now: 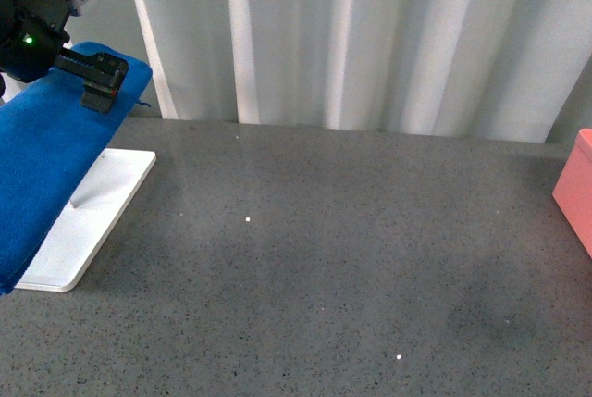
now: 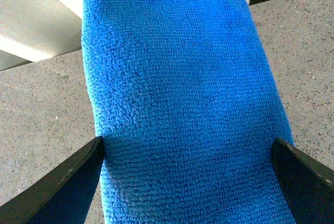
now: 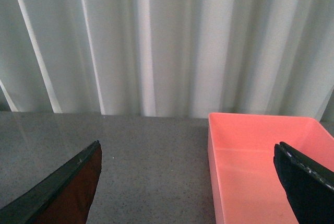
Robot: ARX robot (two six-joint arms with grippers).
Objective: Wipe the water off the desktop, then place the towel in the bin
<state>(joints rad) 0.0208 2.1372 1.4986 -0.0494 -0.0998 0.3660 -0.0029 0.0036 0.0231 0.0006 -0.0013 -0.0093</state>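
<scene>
Towel (image 2: 182,88) lies right under the left fingers (image 2: 62,187), which are spread wide, one at each long edge, clamping nothing. They need that spread because the cloth is broad. Going by the task, this looks like lining up for a grab from above. Can't tell if the tips touch the fabric.

Front view shows those fingers over the towel's high far end. From there the cloth drapes on a slant toward the near left edge, above a white tray (image 1: 102,221) on the table (image 1: 324,258). Whatever props it up is hidden under the cloth. Hung like that it stays off the table and is easy to take.

Right fingers (image 3: 57,192) are also apart and empty, with the bin (image 3: 261,172) just ahead. My guess is they're parked by the drop spot, out of the left arm's way. Bin is open-topped with nothing seen inside. It sits at the table's far right, well apart from the towel.

A faint darker patch (image 1: 490,318) shows front-right on the table, maybe the water, but there's no clear puddle. Wiping doesn't look started, since the towel isn't on the table.
</scene>
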